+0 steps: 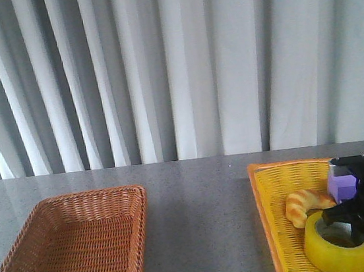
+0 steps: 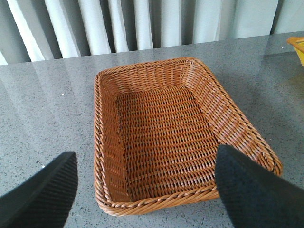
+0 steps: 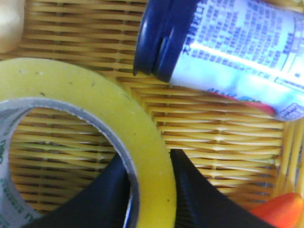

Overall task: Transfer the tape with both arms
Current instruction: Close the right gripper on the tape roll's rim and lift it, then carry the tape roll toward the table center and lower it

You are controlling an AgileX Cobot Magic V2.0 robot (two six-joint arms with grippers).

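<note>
The tape (image 1: 337,250) is a wide yellow roll with a white printed core, lying in the yellow basket (image 1: 268,185) at the front right. My right gripper (image 1: 360,220) is shut on its wall: in the right wrist view one finger (image 3: 102,199) is inside the core and the other is outside, with the tape (image 3: 118,114) pinched between them at the gripper (image 3: 151,190). The roll still looks low in the basket. My left gripper (image 2: 145,190) is open and empty, over the near rim of the brown wicker basket (image 2: 228,123). The left arm is out of the front view.
In the yellow basket lie a croissant (image 1: 303,206), a purple box (image 1: 342,186), a blue-capped printed bottle (image 3: 223,52) and an orange thing (image 3: 280,213) close to the tape. The brown basket (image 1: 22,242) stands at the front left on the grey table.
</note>
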